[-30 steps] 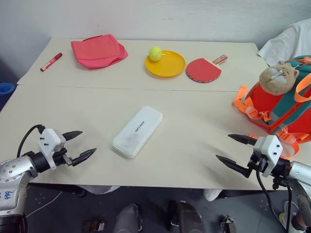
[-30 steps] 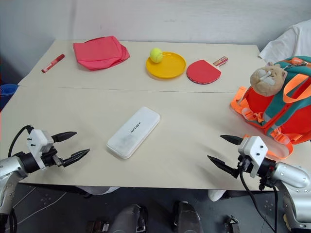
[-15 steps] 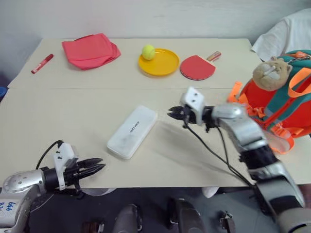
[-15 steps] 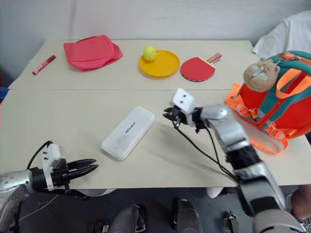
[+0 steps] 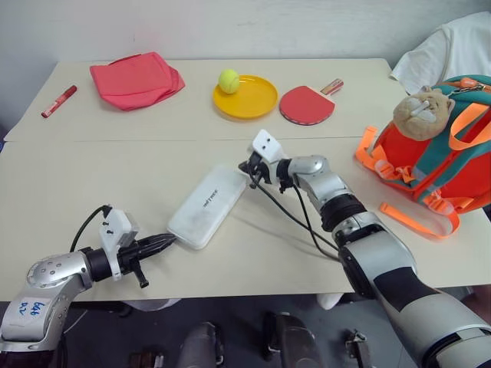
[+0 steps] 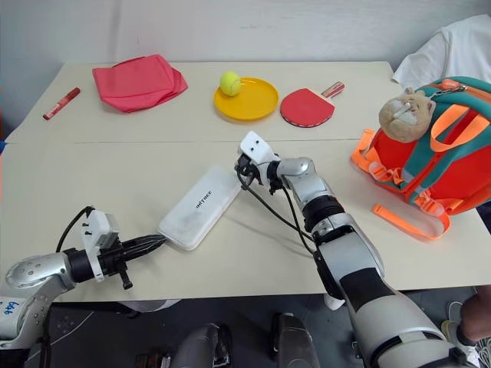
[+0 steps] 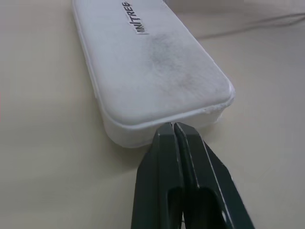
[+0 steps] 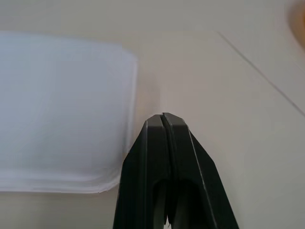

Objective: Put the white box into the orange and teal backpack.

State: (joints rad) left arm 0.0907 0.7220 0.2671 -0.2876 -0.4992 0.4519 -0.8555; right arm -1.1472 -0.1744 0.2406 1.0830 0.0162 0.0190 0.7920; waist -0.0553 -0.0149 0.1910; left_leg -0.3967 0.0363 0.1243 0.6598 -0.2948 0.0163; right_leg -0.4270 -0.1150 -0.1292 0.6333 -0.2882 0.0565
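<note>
The flat, elongated white plastic box [image 5: 207, 208] with rounded corners lies diagonally mid-table on the matte beige tabletop [image 5: 92, 184] — dark lettering reads "INITREE". The left gripper [image 5: 170, 240] touches its near end, the right gripper [image 5: 247, 167] sits at its far corner, both with jaws pressed together, gripping nothing. The orange-red, teal-trimmed fabric backpack [image 5: 430, 153] with a tan plush charm [image 5: 418, 112] stands well apart, right.

beige table [image 5: 92, 192], white box [image 5: 207, 207], backpack [image 5: 430, 153]
</note>
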